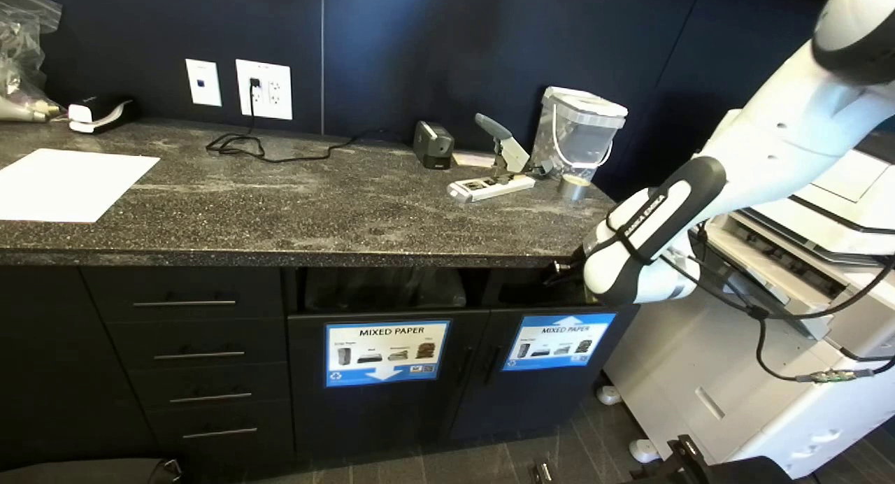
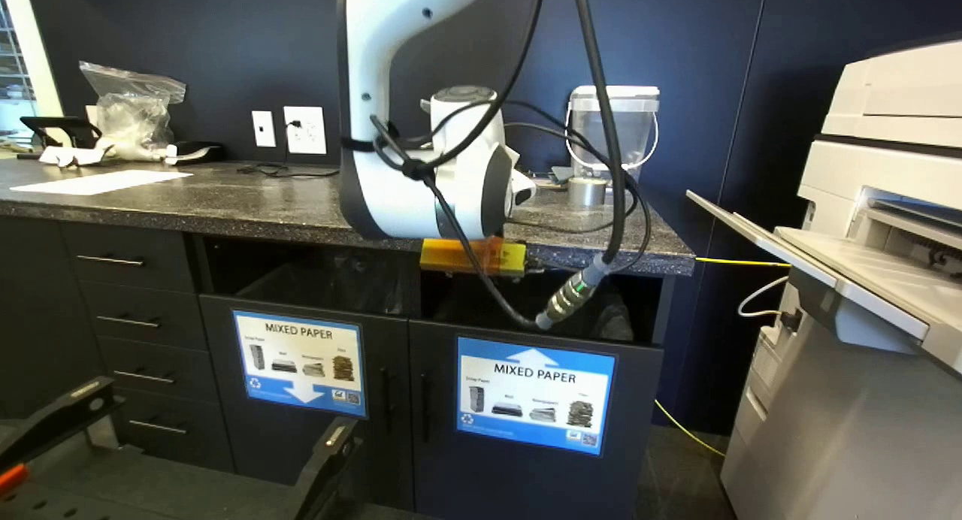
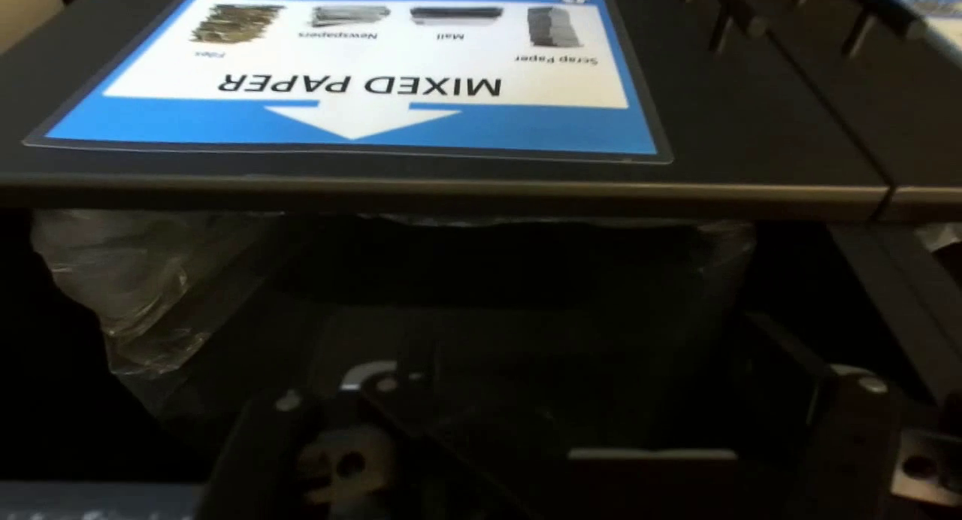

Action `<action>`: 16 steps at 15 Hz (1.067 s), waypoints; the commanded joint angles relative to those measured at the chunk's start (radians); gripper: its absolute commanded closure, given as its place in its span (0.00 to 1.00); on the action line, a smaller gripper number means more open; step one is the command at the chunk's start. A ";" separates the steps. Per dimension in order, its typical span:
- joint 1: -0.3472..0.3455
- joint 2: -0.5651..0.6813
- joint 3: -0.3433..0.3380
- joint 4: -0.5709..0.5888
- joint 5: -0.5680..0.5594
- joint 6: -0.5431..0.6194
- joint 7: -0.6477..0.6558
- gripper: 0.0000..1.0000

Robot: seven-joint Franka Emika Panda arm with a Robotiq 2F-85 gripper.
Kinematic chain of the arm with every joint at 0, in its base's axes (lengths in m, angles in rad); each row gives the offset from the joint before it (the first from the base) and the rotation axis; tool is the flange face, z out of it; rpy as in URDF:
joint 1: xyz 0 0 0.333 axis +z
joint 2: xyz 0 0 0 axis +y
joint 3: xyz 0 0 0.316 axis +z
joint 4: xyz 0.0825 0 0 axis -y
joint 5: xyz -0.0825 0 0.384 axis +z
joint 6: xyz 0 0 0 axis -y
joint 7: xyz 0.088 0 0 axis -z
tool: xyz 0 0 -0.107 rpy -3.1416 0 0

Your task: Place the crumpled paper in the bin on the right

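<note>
The bin is the dark slot (image 2: 541, 298) in the black cabinet front, above the blue MIXED PAPER label (image 2: 536, 394) with the upward arrow. It shows in both exterior views, with its slot (image 1: 514, 292) partly behind the arm. In the wrist view the bin's dark inside (image 3: 481, 272) with a clear plastic liner fills the middle. My gripper (image 3: 601, 355) is at the bin's opening, under the counter edge. Its fingers stand wide apart with nothing seen between them. In an exterior view the gripper (image 1: 559, 271) is a small dark shape at the slot. The crumpled paper is hidden or out of view.
The stone counter (image 1: 314, 211) overhangs the slot. A like slot (image 1: 384, 288) lies beside it over a label with a downward arrow. A stapler (image 1: 493, 187), tape roll (image 1: 573, 187) and translucent bucket (image 1: 577, 131) stand above. A white printer (image 1: 734, 372) stands to the right.
</note>
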 commanded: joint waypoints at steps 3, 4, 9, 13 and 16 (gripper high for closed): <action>-0.280 -0.356 0.304 -0.193 -0.017 -0.439 -0.125 0.00; -0.348 -0.398 0.385 -0.201 0.026 -0.515 -0.173 0.00; -0.495 -0.662 0.584 -0.240 0.296 -0.825 -0.320 0.00; -0.503 -0.896 0.610 -0.255 0.508 -1.034 -0.425 0.00; -0.187 -1.053 0.278 -0.269 0.577 -1.199 -0.466 0.00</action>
